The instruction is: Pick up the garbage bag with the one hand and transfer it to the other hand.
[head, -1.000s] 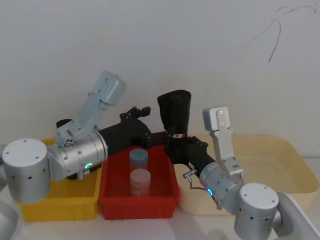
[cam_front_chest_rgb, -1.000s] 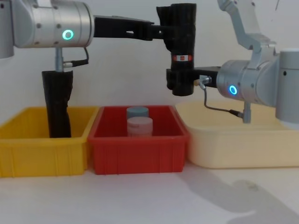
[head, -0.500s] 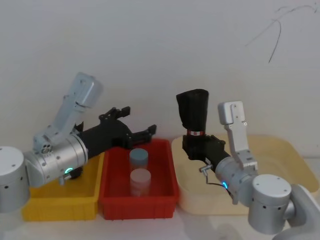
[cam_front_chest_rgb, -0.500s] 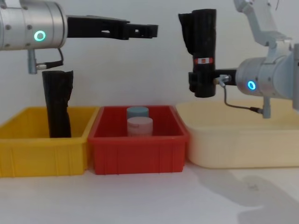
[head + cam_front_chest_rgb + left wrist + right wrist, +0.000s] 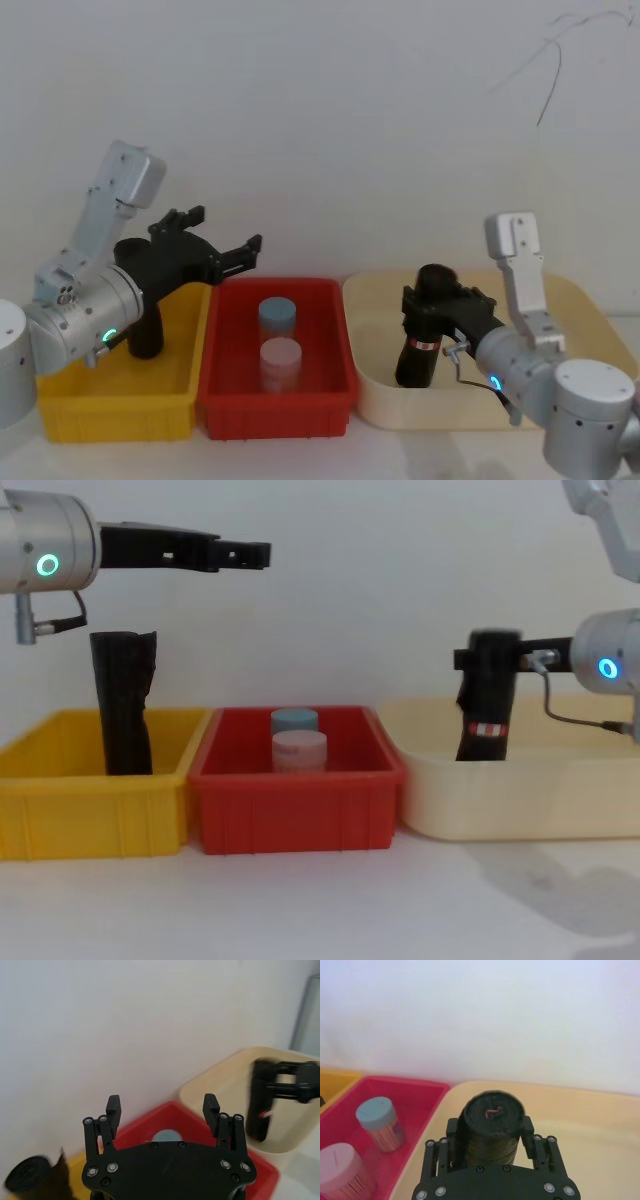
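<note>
Since half a second ago the right gripper [image 5: 490, 1129] has moved right at nearly the same height, turning the garbage bag [image 5: 486, 695] over so that it hangs down into the cream bin [image 5: 520, 800]. The left gripper [image 5: 228, 232] has pulled back further to the left. Right gripper fingers are clamped on the bag near its top end. The bag stands nearly upright with a slight lean, red-and-white band just above the bin rim in the chest view, lower end hidden behind the wall. Can't tell if it touches the bin floor. It sits in the bin's left part, near the red bin [image 5: 295, 800]. Left gripper hangs high over the seam between the yellow bin [image 5: 90, 800] and the red bin, fingers spread apart, holding nothing. A plain black roll [image 5: 122, 705] stands in the yellow bin. A blue-lidded canister [image 5: 278, 313] and a pink-lidded canister [image 5: 281, 355] stand in the red bin, just beside each other.
</note>
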